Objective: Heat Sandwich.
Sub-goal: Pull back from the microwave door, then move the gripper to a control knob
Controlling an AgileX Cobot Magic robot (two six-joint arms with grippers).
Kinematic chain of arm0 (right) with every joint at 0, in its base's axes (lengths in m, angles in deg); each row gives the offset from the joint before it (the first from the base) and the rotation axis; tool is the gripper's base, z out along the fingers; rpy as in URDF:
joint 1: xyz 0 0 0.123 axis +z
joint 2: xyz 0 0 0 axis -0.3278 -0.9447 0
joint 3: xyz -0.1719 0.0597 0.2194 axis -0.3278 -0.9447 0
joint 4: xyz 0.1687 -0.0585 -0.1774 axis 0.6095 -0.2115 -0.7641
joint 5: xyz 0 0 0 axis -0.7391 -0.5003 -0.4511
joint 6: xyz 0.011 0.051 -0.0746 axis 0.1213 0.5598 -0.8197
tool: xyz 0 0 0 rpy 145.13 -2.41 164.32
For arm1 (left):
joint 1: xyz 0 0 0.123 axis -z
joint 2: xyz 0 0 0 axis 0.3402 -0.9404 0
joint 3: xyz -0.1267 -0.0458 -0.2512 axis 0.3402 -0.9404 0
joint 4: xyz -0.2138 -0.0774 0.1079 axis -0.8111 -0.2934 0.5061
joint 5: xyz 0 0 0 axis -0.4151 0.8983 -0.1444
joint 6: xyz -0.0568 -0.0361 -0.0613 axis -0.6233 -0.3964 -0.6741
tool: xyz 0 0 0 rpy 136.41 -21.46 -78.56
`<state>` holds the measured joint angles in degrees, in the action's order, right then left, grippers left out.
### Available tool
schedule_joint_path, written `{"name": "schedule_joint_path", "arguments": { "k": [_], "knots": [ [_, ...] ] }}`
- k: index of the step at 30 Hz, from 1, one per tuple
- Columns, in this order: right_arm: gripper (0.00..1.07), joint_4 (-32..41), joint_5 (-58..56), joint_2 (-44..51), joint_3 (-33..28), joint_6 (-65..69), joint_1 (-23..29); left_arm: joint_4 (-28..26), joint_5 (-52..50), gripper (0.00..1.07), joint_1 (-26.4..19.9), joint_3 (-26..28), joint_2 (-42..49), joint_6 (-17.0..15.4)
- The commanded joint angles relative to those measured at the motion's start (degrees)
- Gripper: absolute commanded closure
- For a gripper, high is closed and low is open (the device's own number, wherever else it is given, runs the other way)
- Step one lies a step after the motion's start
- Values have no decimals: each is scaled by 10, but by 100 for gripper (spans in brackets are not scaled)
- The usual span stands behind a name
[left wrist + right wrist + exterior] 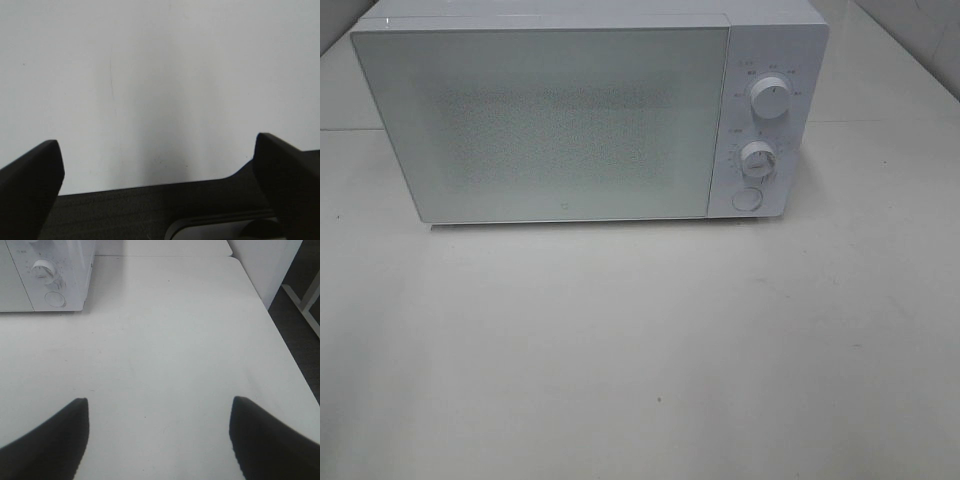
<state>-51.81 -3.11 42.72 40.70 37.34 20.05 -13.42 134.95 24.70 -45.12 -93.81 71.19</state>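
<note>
A white microwave [570, 120] stands at the back of the white table [640, 350] with its door shut; two dials [770, 100] and a round button [747, 199] sit on its right panel. The sandwich is out of view. Neither arm shows in the exterior high view. My left gripper [157, 152] is open over bare tabletop, its dark fingers [30, 180] wide apart with nothing between them. My right gripper [159, 407] is open too, over the table to the right of the microwave [45, 275], whose lower dial and button show.
In the right wrist view the table's right edge [280, 350] drops to a dark floor, with a white cabinet [265, 265] and a white frame leg [305, 305] beyond it. In the left wrist view a dark strip [150, 205] lies along the table's near edge.
</note>
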Motion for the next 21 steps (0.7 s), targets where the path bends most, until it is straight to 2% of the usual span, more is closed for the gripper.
{"name": "schedule_joint_path", "arguments": {
  "k": [1,6,13,21],
  "knots": [
    [32,1,5,17,-1,5,-3,4,2,9,-1,-2,45,-2],
    [32,1,5,17,-1,3,-3,3,2,9,-1,-2,119,-2],
    [32,1,5,17,-1,3,-3,-1,1,9,-2,-2,170,-2],
    [32,1,5,17,-1,3,-3,-1,1,9,-34,-2,235,-2]
  ]
}}
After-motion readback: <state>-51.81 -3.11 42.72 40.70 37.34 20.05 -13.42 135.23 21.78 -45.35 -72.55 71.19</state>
